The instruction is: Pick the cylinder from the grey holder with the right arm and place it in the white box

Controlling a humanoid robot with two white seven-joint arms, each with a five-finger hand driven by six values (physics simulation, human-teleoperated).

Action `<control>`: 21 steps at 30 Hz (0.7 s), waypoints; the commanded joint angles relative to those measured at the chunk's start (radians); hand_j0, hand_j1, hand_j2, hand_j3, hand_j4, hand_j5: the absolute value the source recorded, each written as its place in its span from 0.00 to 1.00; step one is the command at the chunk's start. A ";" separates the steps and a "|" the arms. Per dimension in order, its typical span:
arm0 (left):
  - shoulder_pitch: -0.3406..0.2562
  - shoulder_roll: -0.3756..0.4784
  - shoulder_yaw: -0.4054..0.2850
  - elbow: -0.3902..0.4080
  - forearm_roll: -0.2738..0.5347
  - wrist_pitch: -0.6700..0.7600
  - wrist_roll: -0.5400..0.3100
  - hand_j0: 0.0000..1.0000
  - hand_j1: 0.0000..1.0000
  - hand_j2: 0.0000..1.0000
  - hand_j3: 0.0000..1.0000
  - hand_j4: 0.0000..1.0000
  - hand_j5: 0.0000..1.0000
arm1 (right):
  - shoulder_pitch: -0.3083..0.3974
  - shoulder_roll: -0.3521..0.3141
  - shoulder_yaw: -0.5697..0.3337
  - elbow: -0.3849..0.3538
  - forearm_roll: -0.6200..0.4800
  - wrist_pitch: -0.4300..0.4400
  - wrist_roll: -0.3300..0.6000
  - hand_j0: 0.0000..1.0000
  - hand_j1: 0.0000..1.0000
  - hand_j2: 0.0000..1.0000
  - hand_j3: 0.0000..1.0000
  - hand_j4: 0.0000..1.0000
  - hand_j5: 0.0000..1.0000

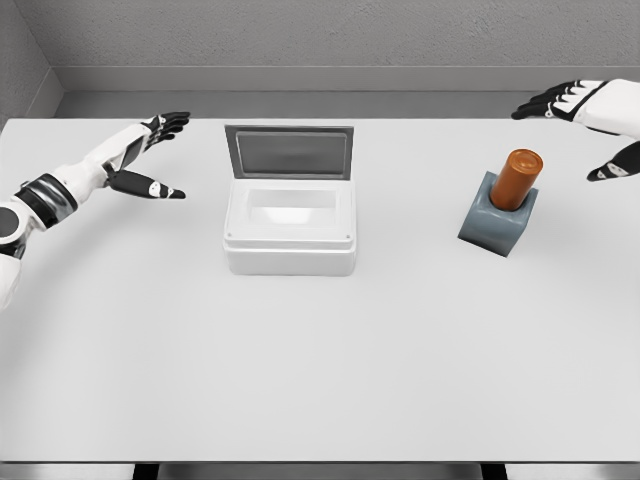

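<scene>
An orange-brown cylinder (516, 178) stands tilted in the grey holder (496, 222) on the right half of the white table. The white box (290, 228) sits left of the middle with its grey lid (288, 152) raised behind it. My right hand (580, 130) hovers at the right edge, above and to the right of the cylinder, with fingers spread and thumb low, holding nothing. My left hand (155, 150) floats at the left, fingers relaxed and apart, well away from the box.
The table (320, 380) is a plain white surface with a grey wall behind it. The box's raised lid stands between the two hands at the back.
</scene>
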 commanded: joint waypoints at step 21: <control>0.000 -0.010 0.008 0.007 -0.024 0.001 -0.001 1.00 1.00 1.00 1.00 1.00 1.00 | 0.003 0.127 0.005 0.063 0.116 0.003 0.077 1.00 1.00 1.00 1.00 1.00 1.00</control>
